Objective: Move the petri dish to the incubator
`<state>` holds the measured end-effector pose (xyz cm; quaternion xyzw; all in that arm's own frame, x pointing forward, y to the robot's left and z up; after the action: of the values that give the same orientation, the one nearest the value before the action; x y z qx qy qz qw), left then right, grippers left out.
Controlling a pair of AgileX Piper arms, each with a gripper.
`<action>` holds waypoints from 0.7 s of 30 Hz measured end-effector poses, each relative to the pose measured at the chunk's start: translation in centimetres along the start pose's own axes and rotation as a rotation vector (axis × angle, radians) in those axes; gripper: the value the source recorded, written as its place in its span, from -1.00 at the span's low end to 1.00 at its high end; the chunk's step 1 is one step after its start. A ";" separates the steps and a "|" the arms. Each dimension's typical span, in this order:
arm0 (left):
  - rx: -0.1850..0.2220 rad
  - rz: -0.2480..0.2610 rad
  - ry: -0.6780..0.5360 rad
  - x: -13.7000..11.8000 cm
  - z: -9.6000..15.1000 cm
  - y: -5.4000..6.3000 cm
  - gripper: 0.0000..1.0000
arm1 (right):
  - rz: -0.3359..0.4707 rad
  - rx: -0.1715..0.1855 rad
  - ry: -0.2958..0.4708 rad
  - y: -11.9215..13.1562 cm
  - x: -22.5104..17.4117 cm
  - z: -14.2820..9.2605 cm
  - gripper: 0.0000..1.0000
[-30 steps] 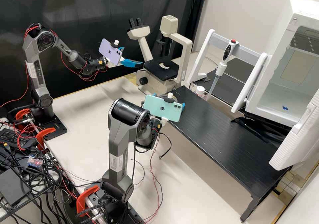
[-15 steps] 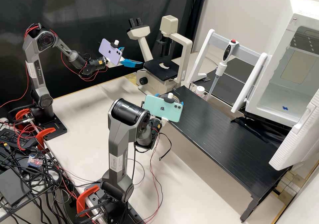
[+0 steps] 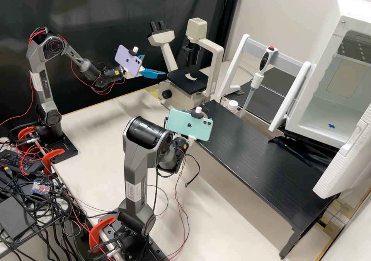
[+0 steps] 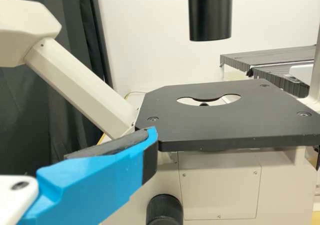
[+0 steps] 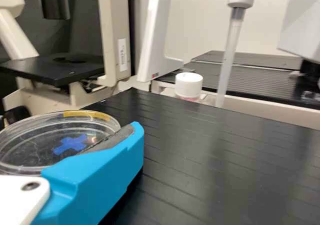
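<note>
In the high view, my right gripper [image 3: 191, 139] is mostly behind a green phone, over the left end of the black raised shelf [image 3: 255, 160]. The right wrist view has a finger of my right gripper [image 5: 134, 135] pressed against the rim of the clear petri dish [image 5: 35, 142], which carries a yellow strip and has a blue cross showing through it. My left gripper [image 3: 155, 65] stands open beside the microscope, holding nothing; the left wrist view catches one finger of the left gripper [image 4: 150, 142] near the stage. The white incubator [image 3: 328, 116] has its door open and a blue cross on its floor.
A microscope [image 3: 187, 81] stands at the back, near a pipette [image 3: 257, 77] hanging on a white stand and a white-capped bottle [image 3: 232, 105]. The open incubator door [image 3: 348, 156] juts over the shelf's far right end.
My right gripper's fingers have drawn together around the dish. The right arm's elbow has shifted slightly leftward in the high view, while the left arm has stayed still.
</note>
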<state>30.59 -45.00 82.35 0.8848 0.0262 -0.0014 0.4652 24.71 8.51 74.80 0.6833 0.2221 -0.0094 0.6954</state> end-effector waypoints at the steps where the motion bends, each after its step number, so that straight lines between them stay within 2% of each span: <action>1: 0.000 0.000 0.000 0.0 0.0 0.0 1.00 | 0.007 -0.004 -0.014 0.4 -0.2 0.3 -1.00; 7: 0.000 0.000 0.000 0.0 0.0 0.0 1.00 | 0.129 -0.030 -0.085 4.0 -1.4 2.2 -1.00; 9: 0.000 0.000 0.000 0.0 0.0 0.0 1.00 | 0.177 -0.022 -0.118 5.4 -1.8 3.2 -1.00; 13: 0.000 0.000 0.000 0.0 0.0 0.0 1.00 | 0.270 -0.026 -0.163 8.6 -2.5 5.0 -1.00; 17: 0.000 0.000 0.000 0.0 0.0 0.0 1.00 | 0.399 -0.041 -0.209 12.9 -2.7 7.0 -1.00; 21: 0.000 0.000 0.000 0.0 0.0 0.0 1.00 | 0.470 -0.053 -0.250 16.0 -2.5 8.5 -1.00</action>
<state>30.59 -45.00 82.35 0.8848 0.0262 -0.0014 0.4652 30.02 0.75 90.43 0.6913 -0.0300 0.0736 0.7182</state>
